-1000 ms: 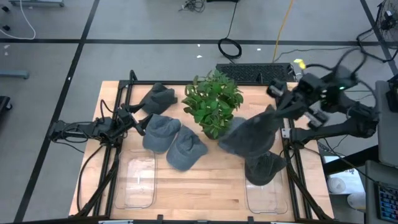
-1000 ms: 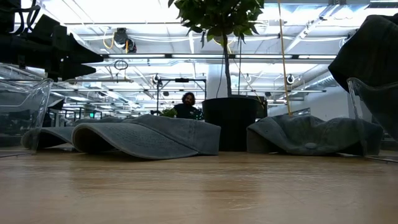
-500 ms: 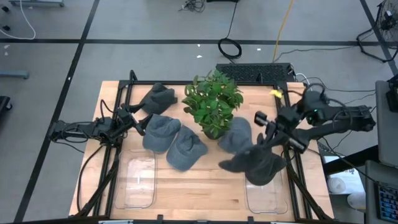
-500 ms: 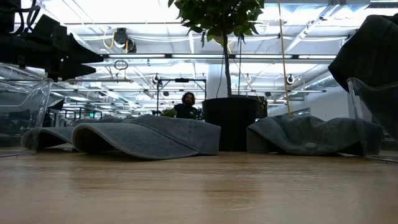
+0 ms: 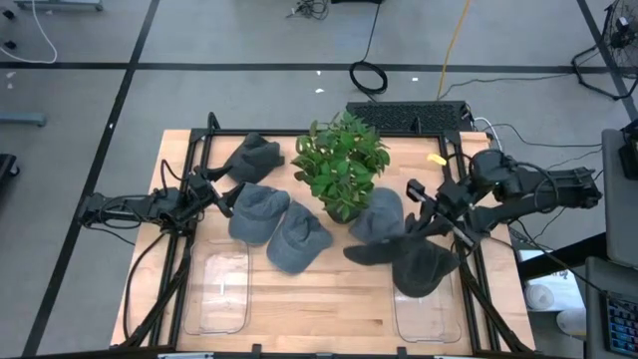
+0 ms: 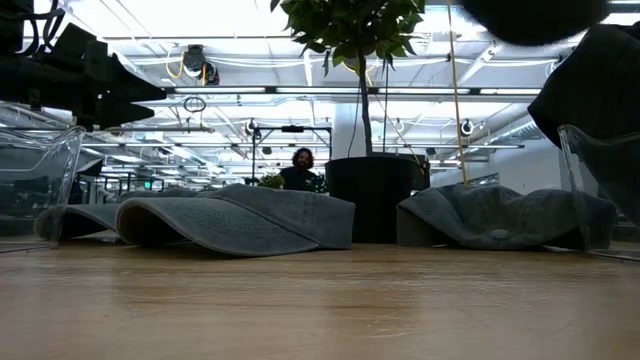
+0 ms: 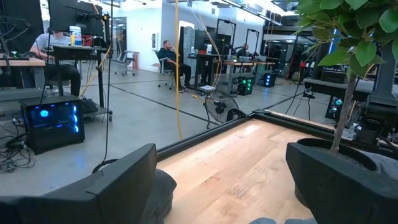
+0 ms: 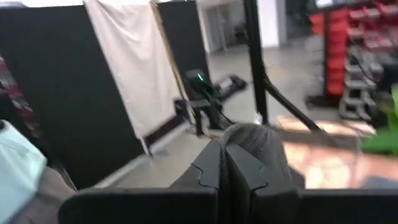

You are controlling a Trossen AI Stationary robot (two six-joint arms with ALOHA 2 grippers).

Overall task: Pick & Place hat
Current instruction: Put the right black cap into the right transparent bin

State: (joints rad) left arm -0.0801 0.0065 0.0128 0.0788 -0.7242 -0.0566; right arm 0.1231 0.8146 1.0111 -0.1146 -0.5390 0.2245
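My right gripper (image 5: 417,221) is shut on a dark grey hat (image 5: 384,249) above the table's right part; the hat's underside shows at the top of the low view (image 6: 530,15). Another grey hat (image 5: 427,271) lies in the right clear bin (image 5: 429,309). Other grey hats lie on the table: one by the plant pot (image 5: 384,209), two at the middle (image 5: 259,211) (image 5: 299,241), and one at the far left (image 5: 254,155). My left gripper (image 5: 221,196) is open and empty at the left, beside the middle hats (image 7: 227,180). My right gripper pinches a bunch of the hat's cloth (image 8: 254,142) between its two shut fingers (image 8: 211,165); which part of the hat this is I cannot tell. The fingers come from the table's right side, about level. The hat hangs slack toward the left, clear of the table.
A potted plant (image 5: 344,165) stands at the table's far middle, close to the held hat. An empty clear bin (image 5: 221,289) sits near left. Black frame rails (image 5: 478,269) run along both sides. People sit in the room beyond the table.
My right gripper has gone from the far right toward the near edge and the left, going lower, still shut on the hat. The hat has gone with it, from a drawn-up cone to a flatter shape, and now shows at the top of the low view.
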